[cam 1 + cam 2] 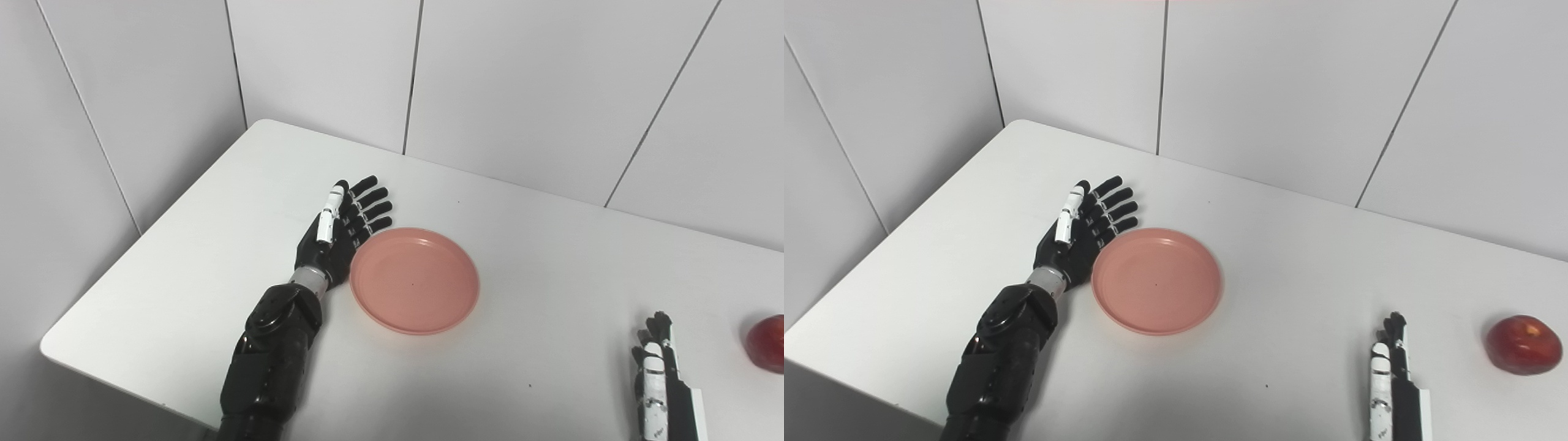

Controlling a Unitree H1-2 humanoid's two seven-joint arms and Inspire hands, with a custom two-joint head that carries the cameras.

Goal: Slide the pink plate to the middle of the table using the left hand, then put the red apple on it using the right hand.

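The pink plate (414, 279) lies flat on the white table (539, 239), left of centre. My left hand (344, 228) is open with fingers straight, set edge-on against the plate's left rim and holding nothing. The red apple (1523, 344) sits at the right side of the table, cut off by the frame edge in the left eye view (769, 343). My right hand (1390, 367) stands edge-on near the front edge, fingers straight and empty, well left of the apple and apart from it.
White wall panels (502, 73) close the table at the back and left. The table's left corner and front edge (67, 349) lie beside my left forearm (272, 361).
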